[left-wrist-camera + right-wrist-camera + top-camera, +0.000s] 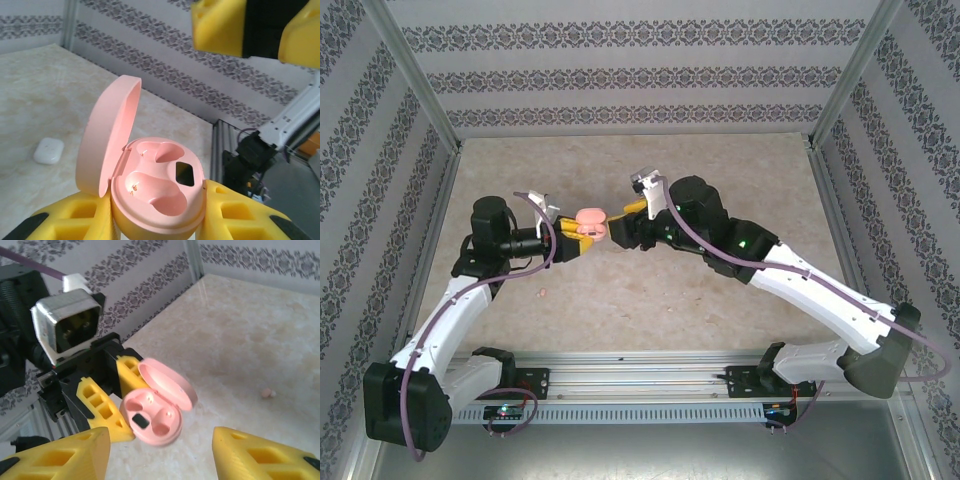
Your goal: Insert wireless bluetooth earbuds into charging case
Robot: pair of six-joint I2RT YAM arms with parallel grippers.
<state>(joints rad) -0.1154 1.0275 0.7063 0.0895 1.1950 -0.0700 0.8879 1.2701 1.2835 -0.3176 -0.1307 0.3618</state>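
The pink charging case is held above the table with its lid swung open, and both sockets are bare. My left gripper is shut on the case base, a yellow finger on each side. From above, the case hangs mid-table between the two arms. My right gripper stands open just to the right of the case, with nothing between its fingers. One pale pink earbud lies alone on the table, nearer the arm bases than the case.
A closed white case rests on the marble tabletop, off to the right of the left gripper. The right gripper's yellow fingers hang close above the open pink case. Patterned walls and metal posts fence the table.
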